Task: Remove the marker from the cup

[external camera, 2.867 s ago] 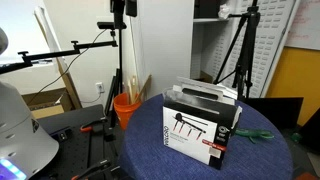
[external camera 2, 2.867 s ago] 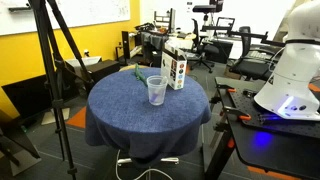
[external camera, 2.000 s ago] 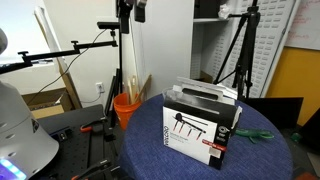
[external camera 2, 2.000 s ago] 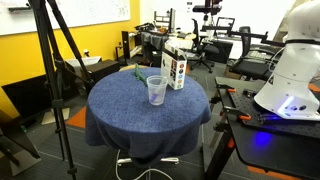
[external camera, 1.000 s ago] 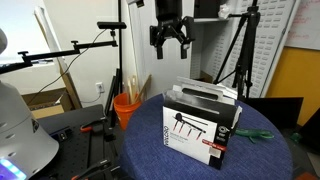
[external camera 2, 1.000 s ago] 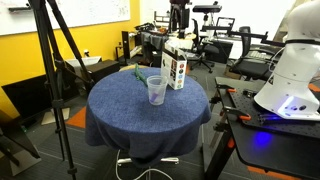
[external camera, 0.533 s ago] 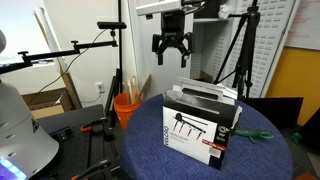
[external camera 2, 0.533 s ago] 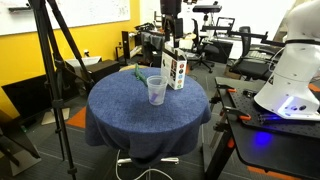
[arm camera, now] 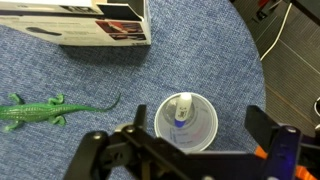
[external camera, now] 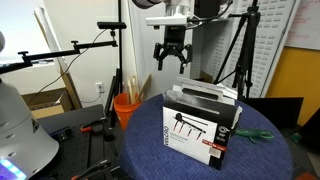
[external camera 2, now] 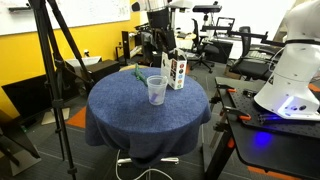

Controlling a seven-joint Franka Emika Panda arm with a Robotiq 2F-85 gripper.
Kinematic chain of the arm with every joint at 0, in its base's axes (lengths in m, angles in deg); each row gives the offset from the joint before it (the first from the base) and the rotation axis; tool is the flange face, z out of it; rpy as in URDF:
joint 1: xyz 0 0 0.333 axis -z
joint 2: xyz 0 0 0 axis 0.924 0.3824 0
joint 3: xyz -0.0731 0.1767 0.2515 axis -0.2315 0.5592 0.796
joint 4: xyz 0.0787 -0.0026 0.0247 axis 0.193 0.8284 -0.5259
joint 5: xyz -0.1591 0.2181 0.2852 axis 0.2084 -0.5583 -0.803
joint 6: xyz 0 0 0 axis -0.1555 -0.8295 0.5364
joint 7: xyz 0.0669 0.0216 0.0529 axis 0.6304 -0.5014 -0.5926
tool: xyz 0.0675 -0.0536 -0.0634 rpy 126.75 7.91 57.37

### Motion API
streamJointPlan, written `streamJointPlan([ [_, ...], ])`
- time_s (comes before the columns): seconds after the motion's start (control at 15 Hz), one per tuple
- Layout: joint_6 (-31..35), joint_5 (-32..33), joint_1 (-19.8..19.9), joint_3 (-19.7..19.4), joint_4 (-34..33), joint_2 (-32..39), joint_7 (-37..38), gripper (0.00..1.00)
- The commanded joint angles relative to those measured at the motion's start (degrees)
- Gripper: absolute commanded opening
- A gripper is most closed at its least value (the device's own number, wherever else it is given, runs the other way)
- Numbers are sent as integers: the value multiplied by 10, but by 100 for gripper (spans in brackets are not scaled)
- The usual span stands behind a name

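A clear plastic cup [arm camera: 187,126] stands upright on the blue-clothed round table [external camera 2: 125,112]. A white marker with a blue end [arm camera: 181,109] leans inside it. The cup also shows in an exterior view [external camera 2: 156,90]; in an exterior view facing the box it is hidden behind that box. My gripper [arm camera: 184,150] is open and empty. It hangs high above the table, its fingers spread to either side of the cup as seen from the wrist. It shows in both exterior views [external camera: 171,62] [external camera 2: 160,44].
A black and white product box [external camera: 200,126] [external camera 2: 175,69] [arm camera: 92,24] stands beside the cup. A green toy lizard [arm camera: 50,110] [external camera: 256,133] lies on the cloth. Tripods [external camera 2: 55,60], an orange bucket [external camera: 127,106] and office chairs surround the table.
The gripper has come into view from above and moved down and across, now hanging over the table above the cup. The cup, marker, box and lizard have not moved.
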Motion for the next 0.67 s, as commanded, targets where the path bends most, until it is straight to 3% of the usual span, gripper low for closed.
streamJointPlan([
  [0.0, -87, 10, -1, 7, -90, 68, -9, 100],
  [0.33, -184, 15, -3, 11, -185, 153, -8, 100],
  [0.6, -180, 53, -18, 19, -213, 200, 3, 100],
])
